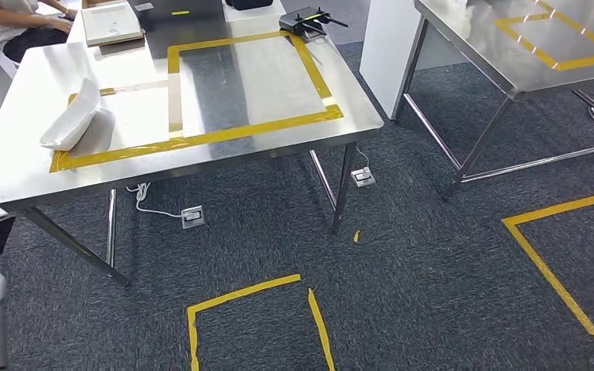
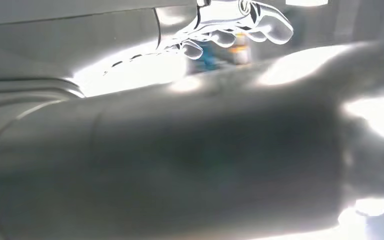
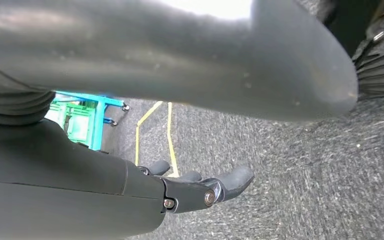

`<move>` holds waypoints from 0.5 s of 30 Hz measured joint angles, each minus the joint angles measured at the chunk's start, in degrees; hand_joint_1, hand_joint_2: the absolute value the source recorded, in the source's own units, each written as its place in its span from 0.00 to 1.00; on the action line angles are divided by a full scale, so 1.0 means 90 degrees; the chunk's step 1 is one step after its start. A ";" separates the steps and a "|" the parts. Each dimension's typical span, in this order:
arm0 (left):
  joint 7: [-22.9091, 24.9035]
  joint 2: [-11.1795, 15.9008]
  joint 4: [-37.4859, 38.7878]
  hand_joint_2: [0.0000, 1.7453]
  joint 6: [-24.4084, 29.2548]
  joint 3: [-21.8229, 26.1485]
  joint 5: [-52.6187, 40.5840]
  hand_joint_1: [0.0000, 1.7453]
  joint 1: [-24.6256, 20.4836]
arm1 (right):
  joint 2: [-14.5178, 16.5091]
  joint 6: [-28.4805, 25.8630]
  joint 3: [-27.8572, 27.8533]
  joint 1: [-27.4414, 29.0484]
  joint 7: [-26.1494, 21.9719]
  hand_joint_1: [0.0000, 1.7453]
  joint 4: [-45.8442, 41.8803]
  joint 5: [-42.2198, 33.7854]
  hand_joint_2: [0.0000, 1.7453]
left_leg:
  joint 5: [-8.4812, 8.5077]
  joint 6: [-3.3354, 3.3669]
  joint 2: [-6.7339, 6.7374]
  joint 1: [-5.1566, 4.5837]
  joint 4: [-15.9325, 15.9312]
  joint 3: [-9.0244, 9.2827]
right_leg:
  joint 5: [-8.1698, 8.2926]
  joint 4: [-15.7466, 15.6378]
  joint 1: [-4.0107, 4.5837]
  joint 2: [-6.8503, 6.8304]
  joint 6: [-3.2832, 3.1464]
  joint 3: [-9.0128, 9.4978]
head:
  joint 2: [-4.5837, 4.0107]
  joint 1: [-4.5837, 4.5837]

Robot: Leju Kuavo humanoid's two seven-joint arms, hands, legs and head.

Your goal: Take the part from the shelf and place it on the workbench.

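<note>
1. Dark grey carpet (image 1: 433, 255) marked with yellow tape squares (image 1: 255, 317) spreads under two steel tables; the near desk (image 1: 31, 166) on the left carries its own yellow tape outline (image 1: 201, 139).
2. On that desk's near left part, inside the outline, lies a white moulded part (image 1: 73, 116), a shallow curved shell tilted on its edge. It looks to be the task's thing, already resting on the desk.
3. Far across the desk sit a flat white box (image 1: 112, 23) and a black router (image 1: 305, 21); a seated person (image 1: 19, 23) is at the far left corner.
4. The right hand (image 3: 200, 187) hangs over the carpet, fingers (image 3: 237, 177) loosely extended and apart, holding nothing.
5. The left hand (image 2: 230, 25) is glare-washed; its fingers seem curled, but I cannot tell whether they grip anything.
6. Judged by its look, the part is light, thin, stiff plastic, smooth and likely slippery; grasp it across the raised rim, gently.
</note>
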 joint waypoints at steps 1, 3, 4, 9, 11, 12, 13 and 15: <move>-0.0010 -0.0180 -0.0092 0.00 0.0001 0.0202 0.0123 0.00 0.0210 | 0.0000 -0.0004 -0.0002 -0.0002 -0.0002 0.00 0.0000 0.0004 0.00 | 0.0030 -0.0034 -0.0001 -0.0006 0.0027 -0.0034 | -0.0098 -0.0282 0.0011 0.0007 -0.0037 0.0181 | 0.0000 0.0004; -0.0027 -0.0585 -0.0234 0.00 0.0001 0.0574 0.0362 0.00 0.0614 | 0.0000 -0.0009 -0.0011 0.0006 -0.0007 0.00 0.0000 0.0004 0.00 | 0.0107 -0.0108 -0.0001 -0.0006 0.0016 -0.0050 | -0.0139 -0.0439 0.0031 0.0007 -0.0129 0.0226 | 0.0000 0.0012; -0.0032 -0.0785 -0.0267 0.00 0.0001 0.0744 0.0451 0.00 0.0806 | 0.0000 -0.0012 -0.0019 0.0011 -0.0011 0.00 0.0000 0.0002 0.00 | 0.0110 -0.0144 -0.0014 0.0007 0.0022 -0.0063 | -0.0093 -0.0472 0.0025 -0.0008 -0.0176 0.0199 | 0.0000 0.0019; -0.0032 -0.1557 0.0003 0.00 0.0000 0.1583 0.0086 0.00 0.1277 | -0.0002 -0.0020 -0.0052 0.0018 -0.0010 0.00 0.0000 -0.0002 0.00 | -0.1048 -0.0278 -0.0107 0.0063 0.1287 -0.0454 | 0.0248 -0.0532 0.0013 -0.0091 -0.0306 -0.0149 | 0.0000 0.0006; -0.0030 -0.1763 0.0296 0.00 0.0000 0.1990 -0.0148 0.00 0.1334 | -0.0002 -0.0025 -0.0056 0.0027 -0.0009 0.00 0.0000 0.0007 0.00 | -0.1088 -0.0298 -0.0109 0.0076 0.1650 -0.0368 | 0.0378 -0.0516 0.0016 -0.0097 -0.0290 -0.0317 | 0.0000 0.0004; -0.0030 -0.1849 0.0462 0.00 0.0001 0.2200 -0.0299 0.00 0.1348 | -0.0002 -0.0026 -0.0056 0.0032 -0.0008 0.00 0.0000 0.0013 0.00 | -0.0934 -0.0297 -0.0109 0.0081 0.1533 -0.0173 | 0.0438 -0.0502 0.0015 -0.0100 -0.0273 -0.0395 | 0.0000 0.0004; -0.0030 -0.1924 0.0631 0.00 0.0001 0.2412 -0.0475 0.00 0.1351 | -0.0002 -0.0025 -0.0057 0.0035 -0.0007 0.00 0.0000 0.0018 0.00 | -0.0766 -0.0288 -0.0109 0.0084 0.1217 0.0120 | 0.0493 -0.0488 0.0014 -0.0102 -0.0251 -0.0467 | 0.0000 0.0003; -0.0032 -0.2064 0.0941 0.00 0.0001 0.2826 -0.0822 0.00 0.1353 | -0.0002 -0.0024 -0.0058 0.0026 -0.0006 0.00 0.0000 0.0022 0.00 | -0.0725 -0.0239 -0.0113 0.0071 0.0378 0.0735 | 0.0596 -0.0468 0.0020 -0.0104 -0.0187 -0.0562 | -0.0001 0.0006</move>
